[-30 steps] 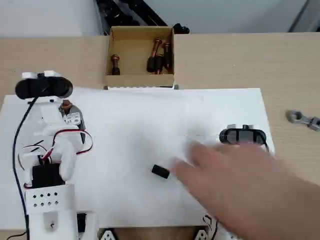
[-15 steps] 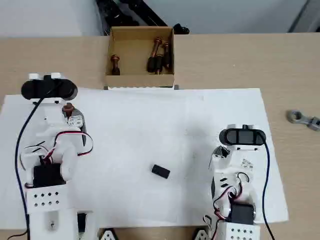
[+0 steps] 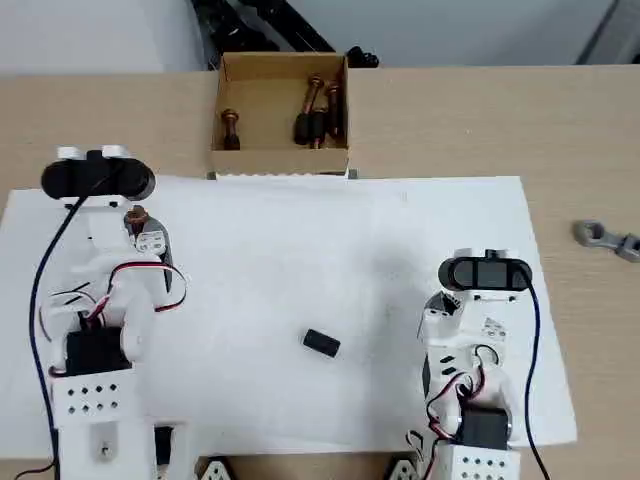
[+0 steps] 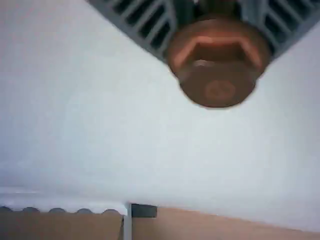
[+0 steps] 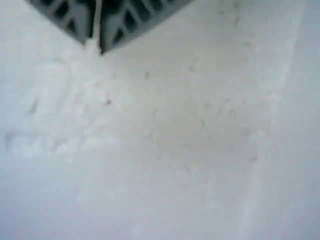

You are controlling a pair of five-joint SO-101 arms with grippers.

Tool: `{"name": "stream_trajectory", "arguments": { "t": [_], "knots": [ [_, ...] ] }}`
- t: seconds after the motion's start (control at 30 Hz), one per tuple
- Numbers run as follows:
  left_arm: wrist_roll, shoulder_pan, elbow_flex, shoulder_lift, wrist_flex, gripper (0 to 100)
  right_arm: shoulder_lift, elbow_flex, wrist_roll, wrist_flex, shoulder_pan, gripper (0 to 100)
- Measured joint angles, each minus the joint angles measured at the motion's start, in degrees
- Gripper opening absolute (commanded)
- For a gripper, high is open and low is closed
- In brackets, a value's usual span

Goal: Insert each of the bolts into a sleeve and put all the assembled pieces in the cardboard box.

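Bolt (image 4: 215, 65), copper, is clamped in the left gripper (image 4: 214, 12) at the left of the high view, above the white sheet (image 3: 300, 250). Right gripper (image 5: 97, 42), at lower right, has its jaws pressed together on nothing. The black sleeve (image 3: 321, 342) lies loose at lower centre. The cardboard box (image 3: 280, 160), top centre, contains assembled pieces (image 3: 315, 112).

Coppery metal bolt (image 4: 216, 65) with dull sheen — matt white paper sheet (image 3: 300, 250), plain brown cardboard box (image 3: 281, 160).
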Motion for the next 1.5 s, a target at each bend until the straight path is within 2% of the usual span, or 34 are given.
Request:
{"name": "stream_trajectory", "arguments": {
  "t": [0.23, 0.33, 0.5, 0.6, 0.77, 1.03, 1.2, 1.37, 1.5],
  "knots": [
    [2.7, 0.0, 0.5, 0.0, 0.9, 0, 0.0, 0.0, 0.0, 0.0, 0.0, 0.5],
    [2.4, 0.0, -3.2, 0.0, 2.2, 0, 0.0, 0.0, 0.0, 0.0, 0.0, 0.5],
    [2.9, 0.0, -14.9, 0.0, 11.9, 0, 0.0, 0.0, 0.0, 0.0, 0.0, 0.5],
    [2.8, 0.0, -17.3, -0.1, 17.0, 0, 0.0, 0.0, 0.0, 0.0, -0.3, 0.5],
    [2.7, 0.0, -17.3, -0.1, 19.2, 0, 0.0, 0.0, 0.0, 0.0, -3.6, 0.5],
    [2.7, 0.0, -17.2, -0.1, 19.2, 0, 0.0, -1.1, 15.9, -4.6, -4.1, 0.3],
    [2.7, 0.0, -17.2, -0.1, 19.2, 0, 1.1, -8.4, 16.4, -3.0, -8.4, 0.3],
    [2.7, 0.0, -17.2, -0.1, 19.2, 0, 14.5, -17.3, 16.4, -4.0, -11.1, 0.3],
    [2.7, 0.0, -17.2, -0.1, 19.2, 0, 34.7, -27.9, 16.4, -5.5, -11.8, 0.3]
  ]
}}
